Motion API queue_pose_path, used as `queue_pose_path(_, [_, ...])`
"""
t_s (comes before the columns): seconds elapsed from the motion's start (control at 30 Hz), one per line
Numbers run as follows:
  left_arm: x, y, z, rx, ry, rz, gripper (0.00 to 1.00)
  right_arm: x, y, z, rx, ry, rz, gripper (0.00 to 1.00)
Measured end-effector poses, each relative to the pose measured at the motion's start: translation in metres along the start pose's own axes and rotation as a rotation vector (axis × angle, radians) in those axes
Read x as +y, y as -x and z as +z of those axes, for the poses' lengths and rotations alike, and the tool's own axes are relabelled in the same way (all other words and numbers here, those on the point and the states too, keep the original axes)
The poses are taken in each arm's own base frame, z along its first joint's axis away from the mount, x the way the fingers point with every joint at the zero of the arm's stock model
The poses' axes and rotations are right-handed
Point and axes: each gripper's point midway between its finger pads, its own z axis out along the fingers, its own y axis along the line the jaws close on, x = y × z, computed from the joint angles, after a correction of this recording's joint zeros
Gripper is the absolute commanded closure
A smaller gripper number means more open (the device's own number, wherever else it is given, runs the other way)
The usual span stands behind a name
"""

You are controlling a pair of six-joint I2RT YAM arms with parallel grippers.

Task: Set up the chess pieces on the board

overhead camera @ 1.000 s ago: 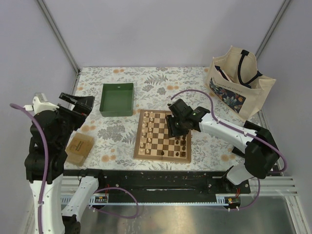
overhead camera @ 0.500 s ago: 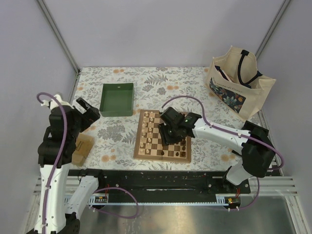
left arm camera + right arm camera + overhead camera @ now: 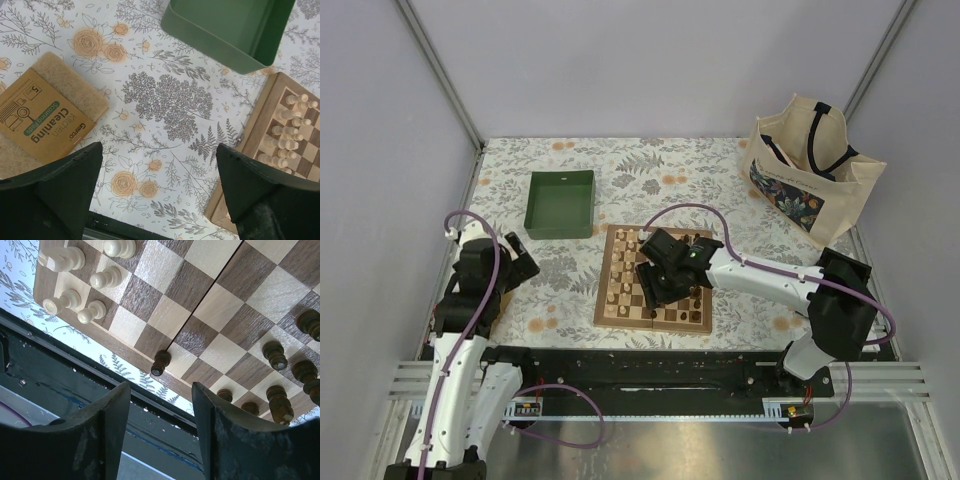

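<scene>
Presently: right gripper [image 3: 160, 390] over the board's [image 3: 197, 335] near edge, jaws half apart, empty.
A lone dark pawn [image 3: 160, 362] stands upright by the fold seam, dead ahead between the jaws, so the right arm is nearer. Left gripper [image 3: 159, 155], spread wide and empty, hangs well apart.

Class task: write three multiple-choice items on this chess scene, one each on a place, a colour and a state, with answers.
1. Where is the green tray? A on the board; B on the tablecloth beyond the board's far-left corner; C inside the bag.
2. The pieces along the board's left side are: A red; B dark brown; C pale cream.
3. The left end effector is: A open, empty; B shut on a pawn; C gripping the tray.
Answers: B, top view shows it there; C, cream chessmen line that side; A, its fingers stand wide apart.
</scene>
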Motion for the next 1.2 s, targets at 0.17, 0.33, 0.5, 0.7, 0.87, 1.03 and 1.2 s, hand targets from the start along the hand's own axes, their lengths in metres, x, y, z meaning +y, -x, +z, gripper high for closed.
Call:
queue_pose_path(0.17, [0.002,-0.008,0.01,0.024,0.013,0.01,0.01,0.002,-0.001,0.0,0.001,-0.001,-0.003,0.39])
queue_pose_path(0.33, [0.0,-0.007,0.014,0.027,0.01,0.015,0.01,0.003,-0.006,0.006,0.019,-0.009,-0.001,0.44])
queue_pose_path(0.5, [-0.002,-0.008,0.016,0.038,0.007,0.022,0.01,0.004,-0.009,0.016,0.045,-0.022,-0.002,0.47])
queue_pose_path(0.7, [-0.001,-0.01,0.019,0.054,0.014,0.027,0.01,0.006,-0.008,0.021,0.055,-0.028,-0.003,0.52])
queue_pose_path(0.87, [-0.002,-0.012,0.022,0.066,0.017,0.029,0.01,0.006,-0.009,0.023,0.061,-0.032,0.0,0.59])
queue_pose_path(1.03, [-0.003,-0.012,0.022,0.069,0.013,0.03,0.01,0.007,-0.011,0.025,0.065,-0.033,-0.003,0.63])
queue_pose_path(1.2, [-0.003,-0.013,0.022,0.072,0.009,0.029,0.01,0.005,-0.013,0.028,0.076,-0.041,-0.003,0.64])
